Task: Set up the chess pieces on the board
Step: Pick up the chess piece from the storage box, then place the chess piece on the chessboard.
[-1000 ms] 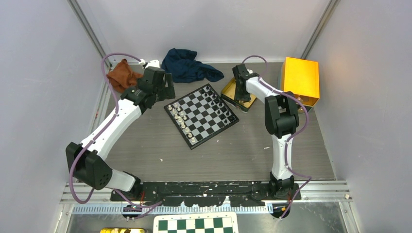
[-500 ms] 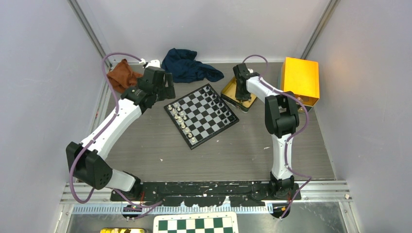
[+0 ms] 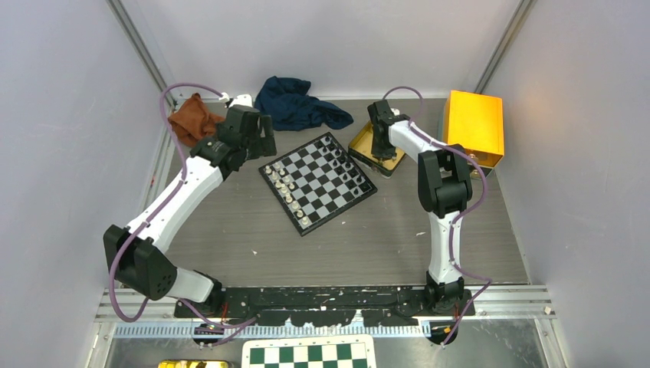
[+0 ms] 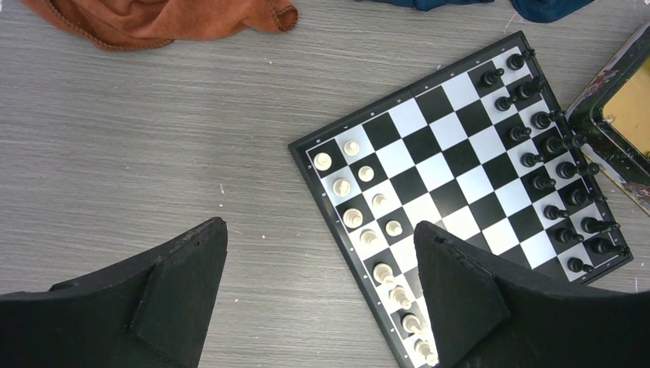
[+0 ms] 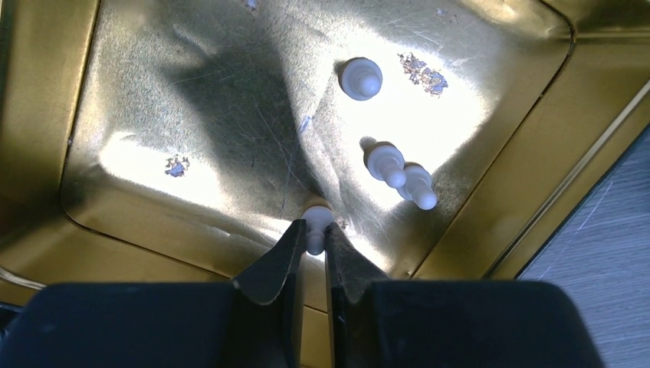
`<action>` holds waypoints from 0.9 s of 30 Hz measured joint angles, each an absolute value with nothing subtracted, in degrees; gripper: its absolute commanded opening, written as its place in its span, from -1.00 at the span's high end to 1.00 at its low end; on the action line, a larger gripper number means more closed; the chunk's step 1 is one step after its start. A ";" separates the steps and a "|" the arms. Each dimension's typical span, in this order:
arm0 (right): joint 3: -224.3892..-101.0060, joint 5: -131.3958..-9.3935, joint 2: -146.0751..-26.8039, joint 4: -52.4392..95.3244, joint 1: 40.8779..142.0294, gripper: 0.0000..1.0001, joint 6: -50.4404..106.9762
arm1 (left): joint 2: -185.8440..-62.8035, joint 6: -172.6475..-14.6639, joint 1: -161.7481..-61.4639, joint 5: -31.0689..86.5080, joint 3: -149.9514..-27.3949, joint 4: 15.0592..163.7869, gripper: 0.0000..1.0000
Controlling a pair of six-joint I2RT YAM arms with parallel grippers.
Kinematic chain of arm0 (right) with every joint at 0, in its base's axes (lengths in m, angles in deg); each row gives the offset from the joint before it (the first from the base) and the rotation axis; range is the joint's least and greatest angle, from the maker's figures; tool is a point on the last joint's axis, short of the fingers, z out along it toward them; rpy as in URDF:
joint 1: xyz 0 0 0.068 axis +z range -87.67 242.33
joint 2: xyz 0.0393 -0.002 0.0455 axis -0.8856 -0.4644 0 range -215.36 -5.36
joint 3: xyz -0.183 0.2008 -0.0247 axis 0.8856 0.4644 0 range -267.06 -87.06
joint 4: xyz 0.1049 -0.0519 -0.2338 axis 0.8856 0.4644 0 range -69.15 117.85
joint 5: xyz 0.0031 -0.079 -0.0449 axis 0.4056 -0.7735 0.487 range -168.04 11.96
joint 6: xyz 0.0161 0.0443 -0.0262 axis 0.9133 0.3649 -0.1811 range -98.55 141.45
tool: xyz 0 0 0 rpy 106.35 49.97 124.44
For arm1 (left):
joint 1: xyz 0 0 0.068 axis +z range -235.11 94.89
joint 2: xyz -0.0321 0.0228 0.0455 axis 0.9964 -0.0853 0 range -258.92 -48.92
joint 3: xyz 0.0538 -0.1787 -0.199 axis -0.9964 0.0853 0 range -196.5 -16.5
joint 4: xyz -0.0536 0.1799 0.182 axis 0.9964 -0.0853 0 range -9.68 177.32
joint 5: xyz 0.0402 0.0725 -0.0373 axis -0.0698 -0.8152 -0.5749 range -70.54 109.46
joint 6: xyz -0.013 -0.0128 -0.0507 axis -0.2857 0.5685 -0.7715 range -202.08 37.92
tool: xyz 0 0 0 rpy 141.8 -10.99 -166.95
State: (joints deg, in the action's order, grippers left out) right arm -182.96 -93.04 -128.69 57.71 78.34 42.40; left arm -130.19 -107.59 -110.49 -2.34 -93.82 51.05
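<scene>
The board (image 3: pixel 317 182) lies turned at an angle, a little beyond the middle of the worktop (image 3: pixel 345 245). Bare grey surface stretches from it to the near edge and out toward the left edge. White pieces (image 4: pixel 360 207) stand in two rows along the board's left rim, and black pieces (image 4: pixel 552 165) line its opposite rim, just beside the gold tin (image 3: pixel 375 149).

The tin sits near the far edge, right of the board, one corner close to the board's rim. A yellow box (image 3: pixel 475 126) fills the far-right corner. A rust cloth (image 3: pixel 192 119) lies in the far-left corner, with a navy cloth (image 3: pixel 299 103) against the far edge beside it.

The left gripper (image 4: pixel 319 226) hangs above the board's left corner, its jaws spread wide with nothing between them.

The right gripper (image 5: pixel 315 230) reaches down inside the tin. Its jaws are drawn nearly together, pinching a cream piece (image 5: pixel 316 217) on the tin floor near the side wall. Three more cream pieces (image 5: pixel 385 162) lie loose just beyond it.
</scene>
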 measured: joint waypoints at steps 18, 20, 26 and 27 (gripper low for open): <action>-184.69 -95.58 -121.08 59.68 84.39 0.99 40.81 | -119.90 -107.88 -110.49 -2.63 -88.69 51.05 -0.82; -185.10 -95.95 -120.82 60.05 86.45 0.99 40.61 | -118.70 -108.18 -110.49 -2.85 -88.16 51.00 -0.82; -185.26 -96.67 -119.90 61.18 94.75 0.99 40.37 | -115.33 -108.66 -110.49 -3.39 -86.44 50.92 -0.82; -185.26 -96.65 -119.81 61.34 95.89 0.99 40.37 | -114.74 -108.71 -110.49 -3.48 -86.06 50.87 -0.82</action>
